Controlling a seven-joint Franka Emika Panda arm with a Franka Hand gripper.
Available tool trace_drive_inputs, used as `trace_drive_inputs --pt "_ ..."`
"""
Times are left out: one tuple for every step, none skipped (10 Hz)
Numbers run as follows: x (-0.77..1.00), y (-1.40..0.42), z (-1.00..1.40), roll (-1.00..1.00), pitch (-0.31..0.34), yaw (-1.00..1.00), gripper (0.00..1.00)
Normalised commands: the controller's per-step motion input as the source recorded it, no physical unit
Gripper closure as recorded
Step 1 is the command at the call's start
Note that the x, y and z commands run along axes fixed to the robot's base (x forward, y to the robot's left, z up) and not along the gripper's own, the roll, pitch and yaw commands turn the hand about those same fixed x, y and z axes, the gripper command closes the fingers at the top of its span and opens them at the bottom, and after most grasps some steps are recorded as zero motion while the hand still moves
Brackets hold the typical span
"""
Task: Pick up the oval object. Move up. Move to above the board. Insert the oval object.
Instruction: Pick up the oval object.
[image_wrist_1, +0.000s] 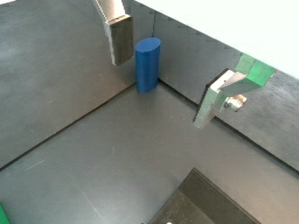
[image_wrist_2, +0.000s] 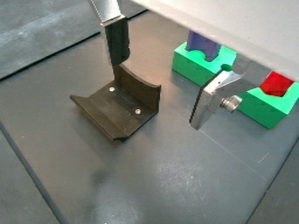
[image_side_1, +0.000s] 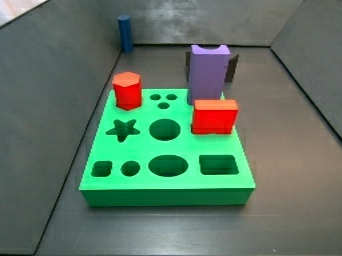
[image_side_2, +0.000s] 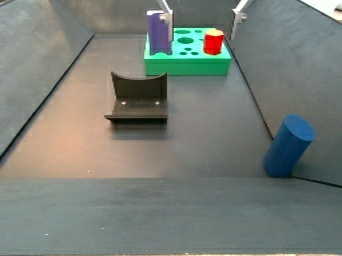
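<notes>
1. The oval object (image_wrist_1: 147, 63) is a blue peg that stands up in a corner where the dark walls meet the floor (image_wrist_1: 105, 166). A wall is right behind it in a side view (image_side_1: 123, 32), so there is little room on that side.
2. The gripper (image_wrist_1: 163, 74) is up in the air with its fingers (image_wrist_1: 119, 39) spread wide. It holds nothing. The peg shows between the two silver plates in a wrist view, but it is farther off and they do not touch it.
3. The floor in front of the peg is bare and open.
4. The board (image_side_1: 167, 150) is a thick green slab that lies flat, well apart from the peg. In a side view (image_side_2: 187, 55) it is at the far end and the peg (image_side_2: 287, 145) is near the camera.
5. A tall purple block (image_side_1: 206, 70), a red hexagon block (image_side_1: 127, 90) and a red square block (image_side_1: 214, 115) stand on the board. The star, round, oval and square holes at the front are open.
6. The fixture (image_wrist_2: 119, 103) stands on the floor between the board and the peg.
7. The fingers are cut off by the picture edge in a side view, so only their tips show.
</notes>
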Motion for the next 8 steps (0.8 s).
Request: trace_drive_inputs --pt "-0.92 0.32 -0.02 0.00 -0.081 -0.21 0.00" --pt "-0.93 0.54 -0.02 0.00 -0.107 -0.16 0.00" --pt "-0.93 0.57 -0.05 0.00 -0.114 -0.15 0.00" --pt "-0.93 0.60 -0.17 0.01 -0.139 -0.12 0.00" --pt "-0.84 0.72 -0.45 0.01 -0.177 -0.09 0.00" --pt "-0.77 0.76 -0.64 0.04 -0.217 -0.06 0.00" --pt "-0.81 0.77 -0.64 0.07 -0.220 -0.02 0.00" --pt "-0.89 0.73 -0.55 0.09 -0.209 0.00 0.00"
